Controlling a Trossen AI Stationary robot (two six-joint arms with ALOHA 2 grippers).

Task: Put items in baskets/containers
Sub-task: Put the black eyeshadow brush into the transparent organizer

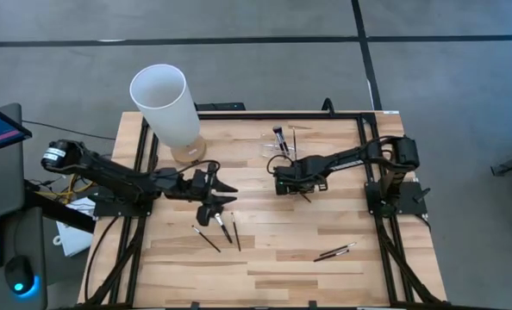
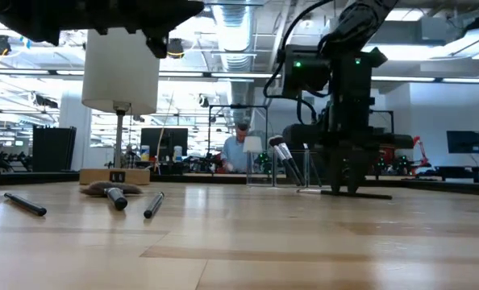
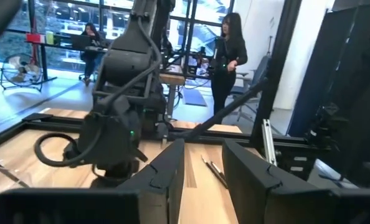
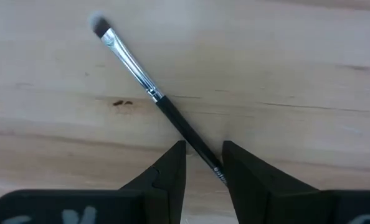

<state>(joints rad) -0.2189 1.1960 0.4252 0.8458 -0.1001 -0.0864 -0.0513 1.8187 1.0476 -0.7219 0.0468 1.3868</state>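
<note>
Beside the clear holder (image 1: pixel 281 146), right gripper (image 4: pixel 203 163) jaws straddle a brush (image 4: pixel 157 96) on the pale wood worktop (image 1: pixel 273 250), part-open; left gripper (image 1: pixel 215 200) jaws part-open, empty; bright office beyond.

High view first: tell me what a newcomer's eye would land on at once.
The tall white cylinder on its wooden base, at the table's far left, dominates. Mid-table, the right pincer is down over a pale-tipped brush lying on the wood, its handle running between the open fingers. The left pincer hovers near three loose brushes at the near left, and the clear holder already holds a few.
</note>
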